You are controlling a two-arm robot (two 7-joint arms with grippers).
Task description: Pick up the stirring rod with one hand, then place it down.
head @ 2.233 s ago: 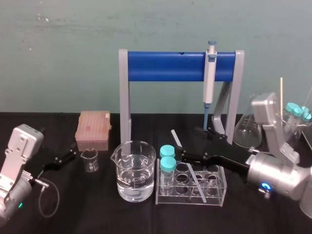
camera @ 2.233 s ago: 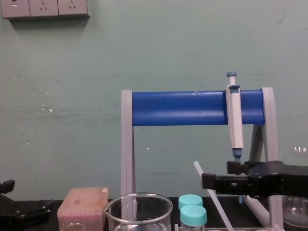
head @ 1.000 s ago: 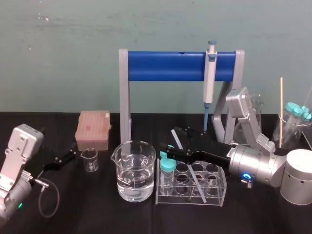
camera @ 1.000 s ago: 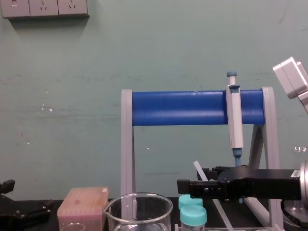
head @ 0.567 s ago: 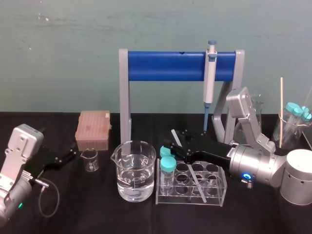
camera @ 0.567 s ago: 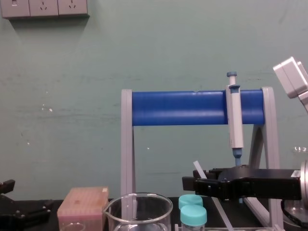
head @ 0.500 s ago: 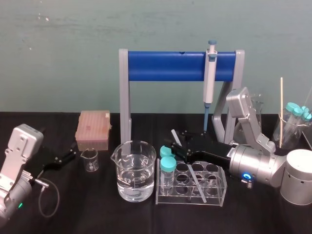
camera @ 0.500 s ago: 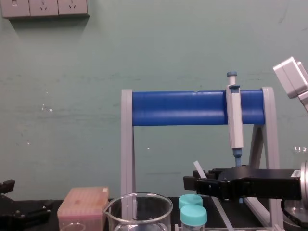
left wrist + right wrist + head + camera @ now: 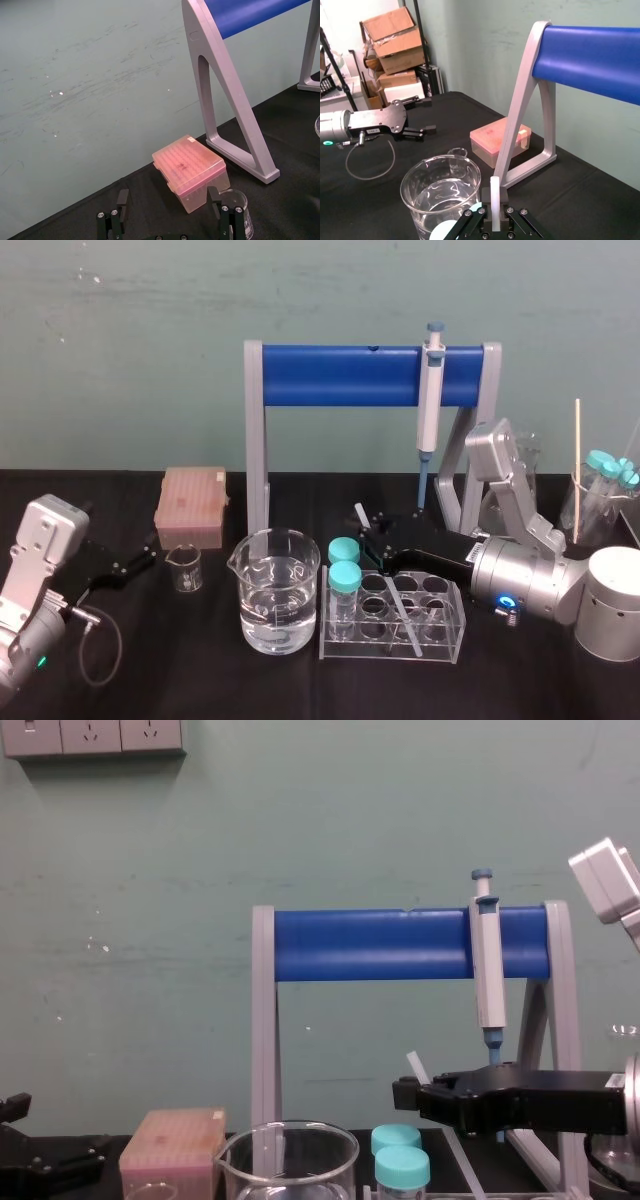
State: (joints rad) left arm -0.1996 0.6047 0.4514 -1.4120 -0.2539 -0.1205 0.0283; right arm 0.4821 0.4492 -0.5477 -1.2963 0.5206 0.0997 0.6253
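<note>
Glassware crowds the black desk [image 9: 200, 680]: a large clear glass beaker [image 9: 278, 590] partly filled with water, a small glass beaker [image 9: 184, 570] to its left, and a clear plastic test-tube rack [image 9: 447, 638] to its right, with two teal-capped tubes [image 9: 343, 575] at the rack's left end. The long, thin, translucent whitish stirring rod [image 9: 495, 197] leans in that rack, its lower end at the rack's front right and its upper end tilted back and to the left, above the tube caps. The black, blocky right claw [image 9: 368, 536] reaches in from the right, level above the rack, and is clenched on the rod's upper part. In the right wrist view the rod stands pinched between its two fingers. Whether the rod's lower tip touches the rack's floor I cannot quite tell.

Behind stands a grey-legged stand with a blue crossbar [image 9: 340, 375], and a white-and-blue pipette [image 9: 430, 390] hangs near its right end. A pink tip box [image 9: 190, 505] sits to the stand's left. The left claw [image 9: 148, 557] rests low at the desk's left, near the small beaker, its fingers spread apart and holding nothing.
</note>
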